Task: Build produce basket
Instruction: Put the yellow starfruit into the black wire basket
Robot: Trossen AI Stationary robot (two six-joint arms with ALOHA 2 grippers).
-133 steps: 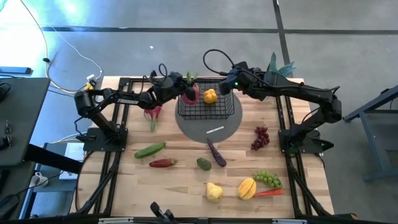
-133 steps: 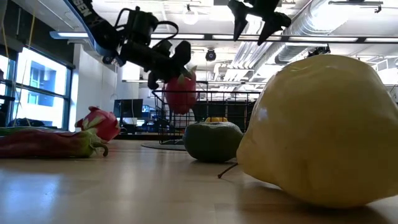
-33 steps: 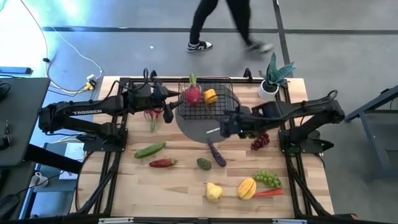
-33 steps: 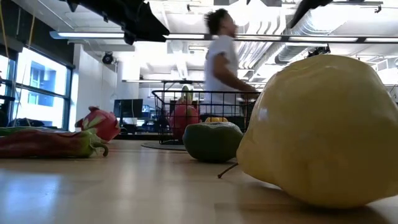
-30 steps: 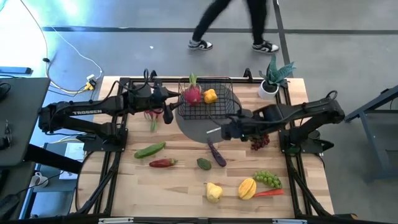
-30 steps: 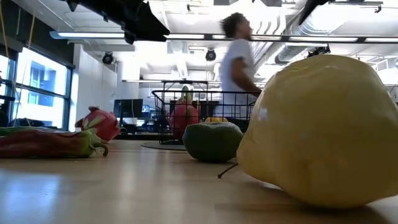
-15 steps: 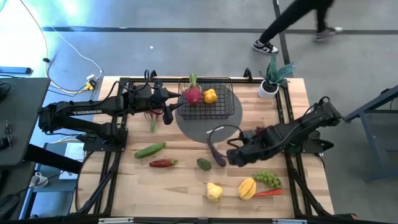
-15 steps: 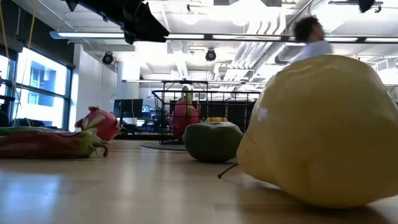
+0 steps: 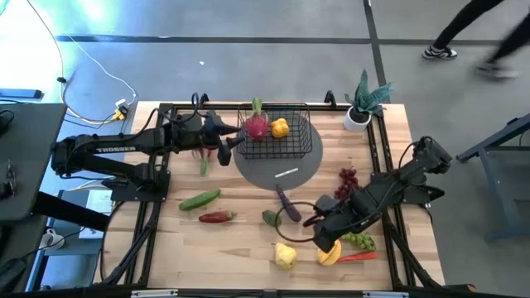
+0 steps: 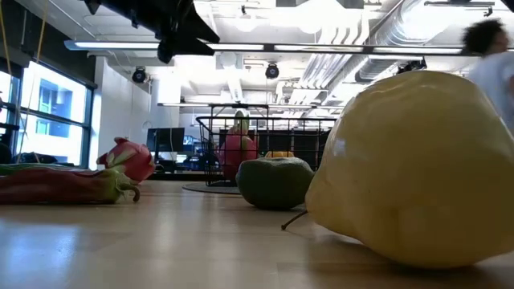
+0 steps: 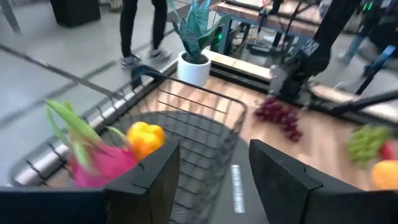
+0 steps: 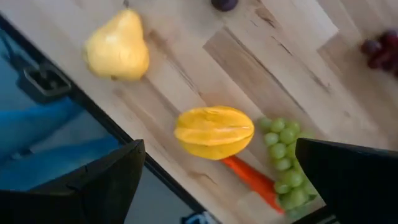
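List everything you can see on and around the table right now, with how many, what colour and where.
basket: one, black wire, far middle, on mat
mat: one, grey, round
dragon fruits: two, pink; one in basket, one left of it
yellow-orange piece: one, in basket
red grapes: one bunch, right side
eggplant: one, purple, centre
cucumber: one, green, left
chilli: one, red, left
pear: one, yellow, near edge
star fruit: one, orange-yellow
green grapes: one bunch
carrot: one, orange
potted plant: one, far right corner
left gripper: open, beside basket
right gripper: open, above star fruit
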